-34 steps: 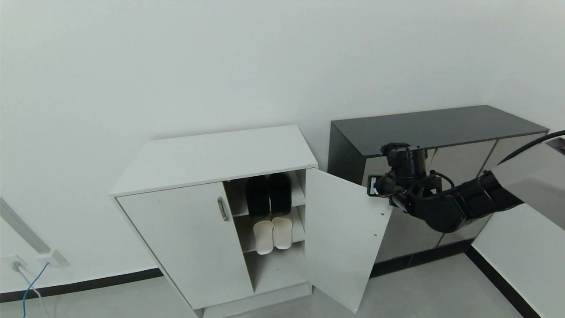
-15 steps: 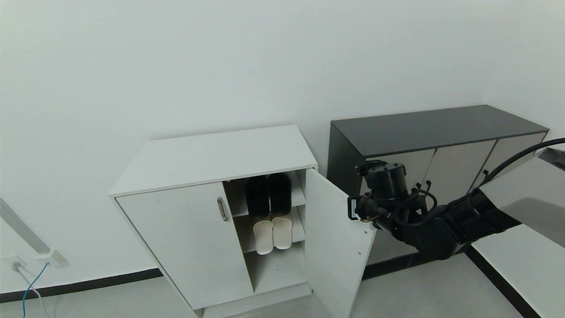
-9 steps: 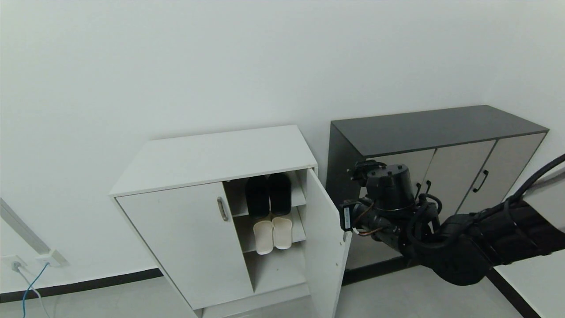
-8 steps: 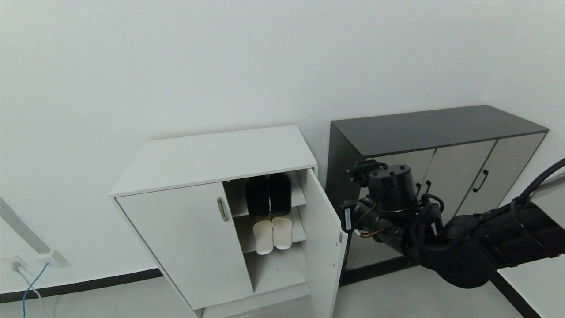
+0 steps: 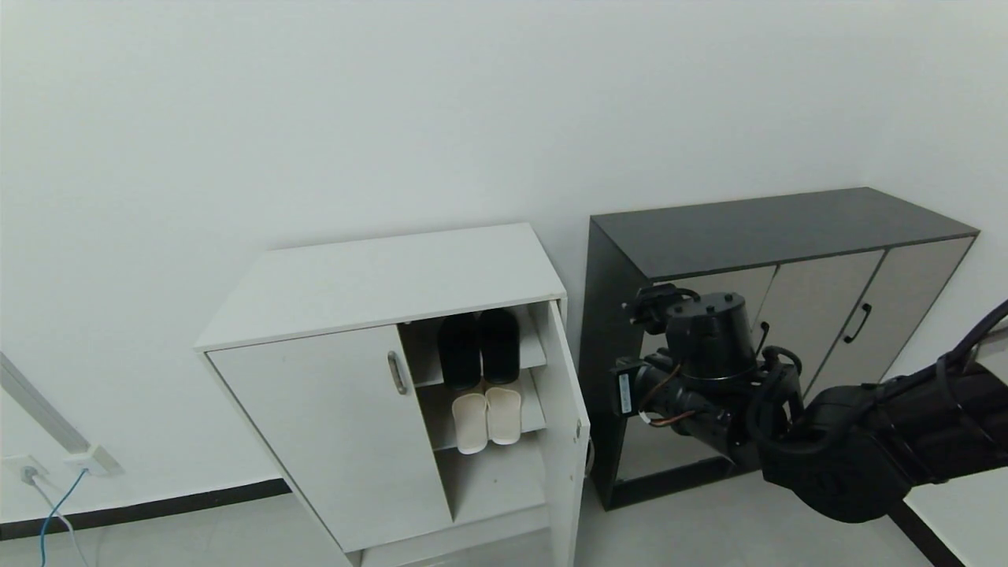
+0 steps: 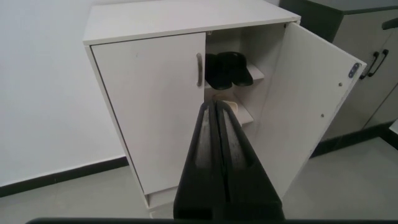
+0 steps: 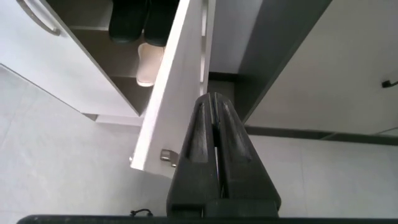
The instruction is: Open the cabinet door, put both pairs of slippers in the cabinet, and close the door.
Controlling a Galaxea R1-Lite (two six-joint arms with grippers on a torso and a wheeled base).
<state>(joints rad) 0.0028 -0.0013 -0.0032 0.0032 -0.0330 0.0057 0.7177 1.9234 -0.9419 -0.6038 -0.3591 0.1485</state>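
Cabinet [image 5: 378,283]: plain white laminate box, smooth and square-edged. Its right door [image 5: 568,441] stands partly open. Black slippers [image 5: 479,346] lie on the cabinet's top shelf, white slippers [image 5: 487,417] on the shelf below. Both pairs are stowed, so only closing seems left. Right end effector [image 7: 216,96], pressed together, sits just beside the door's outer face, likely as a blunt pusher; contact unclear. Left end effector [image 6: 216,104], also pressed together, hangs before the cabinet.

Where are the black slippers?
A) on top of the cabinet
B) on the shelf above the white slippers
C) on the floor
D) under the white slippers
B: the pair of black slippers sits on the upper shelf inside the white wooden cabinet, directly above the pair of white slippers.
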